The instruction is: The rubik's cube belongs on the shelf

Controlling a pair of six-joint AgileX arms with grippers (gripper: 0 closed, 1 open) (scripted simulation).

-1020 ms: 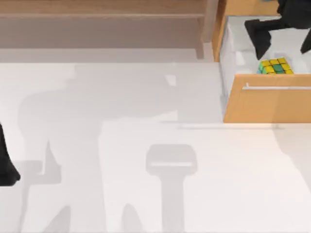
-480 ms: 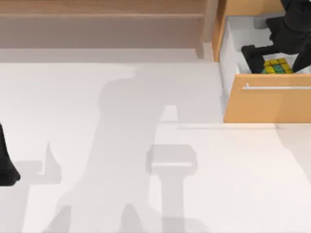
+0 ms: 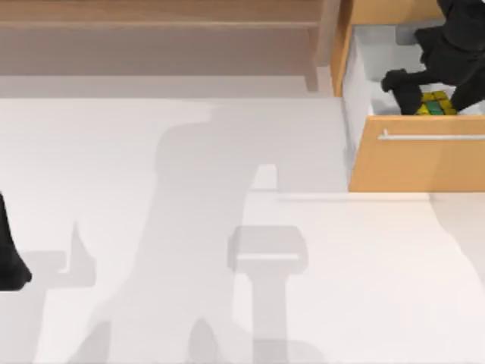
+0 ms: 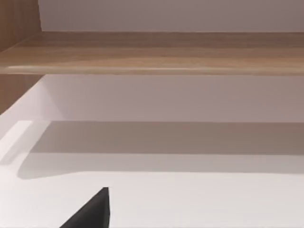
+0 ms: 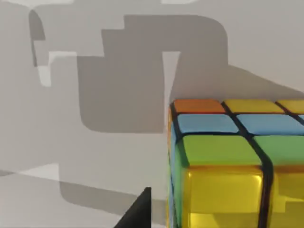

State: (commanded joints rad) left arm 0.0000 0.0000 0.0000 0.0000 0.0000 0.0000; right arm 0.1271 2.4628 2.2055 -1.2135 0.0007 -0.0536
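The cube (image 3: 434,105) sits in the open drawer (image 3: 417,163) at the upper right of the top view, tight behind the drawer front. The right gripper (image 3: 432,95) hangs directly over it, fingers spread to either side, not clenched; I judge a straight drop brings them round the cube. The shelf (image 3: 159,23) lies well apart, along the upper left. The left arm is parked at the worktop's left edge.

You have an orange-tan drawer (image 3: 413,163) pulled open at the white table's (image 3: 227,288) far right, silver handle (image 3: 432,137) facing you.
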